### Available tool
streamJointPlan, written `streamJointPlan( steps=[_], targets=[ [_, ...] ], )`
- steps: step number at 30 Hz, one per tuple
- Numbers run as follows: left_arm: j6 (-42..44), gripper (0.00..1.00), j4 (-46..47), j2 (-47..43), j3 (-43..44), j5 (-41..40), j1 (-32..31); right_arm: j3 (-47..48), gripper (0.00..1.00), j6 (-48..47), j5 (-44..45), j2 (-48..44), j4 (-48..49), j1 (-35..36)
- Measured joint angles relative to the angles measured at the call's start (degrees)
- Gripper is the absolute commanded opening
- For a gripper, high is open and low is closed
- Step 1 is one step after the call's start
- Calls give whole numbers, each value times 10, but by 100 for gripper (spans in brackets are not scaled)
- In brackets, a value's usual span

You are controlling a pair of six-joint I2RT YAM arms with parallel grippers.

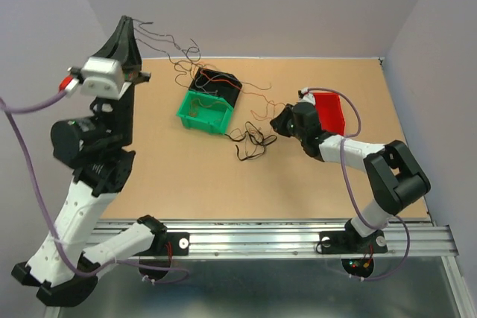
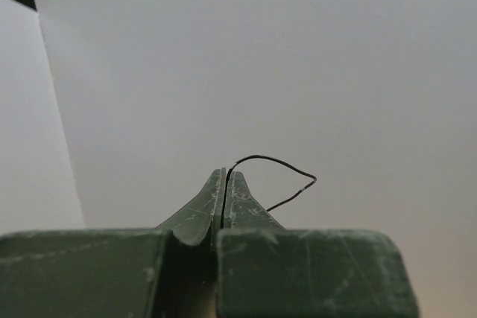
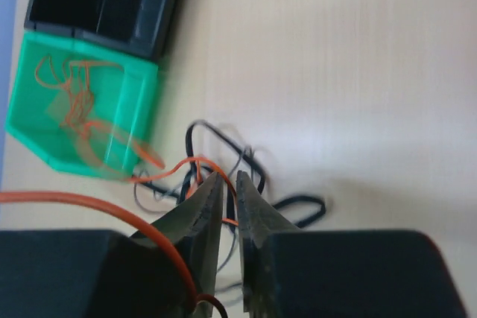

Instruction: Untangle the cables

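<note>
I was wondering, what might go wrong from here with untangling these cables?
1. The left gripper, raised high, pinches one thin black wire at its very tips; it may slip free.
2. Wires trail from it toward the green bin; pulling might drag or tip the bin.
3. An orange wire loops beside the right gripper, low in the tangle; it could snag there.

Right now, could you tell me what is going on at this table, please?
Two robot arms are untangling the cables. The left gripper, high at the back left, is shut on a black wire that trails down toward the green bin. The right gripper, jaws slightly apart, is low over the tangle on the table. Some orange wires lie in the green bin.
</note>
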Motion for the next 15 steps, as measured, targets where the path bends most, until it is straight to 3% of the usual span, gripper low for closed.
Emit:
streamJointPlan(
  steps=[7, 15],
  targets=[
    [-71, 0, 44, -129, -84, 105, 1, -26, 1, -8, 15, -53, -22, 7],
    [-87, 0, 48, -175, -133, 46, 1, -26, 1, 30, 109, -74, -65, 7]
  ],
)
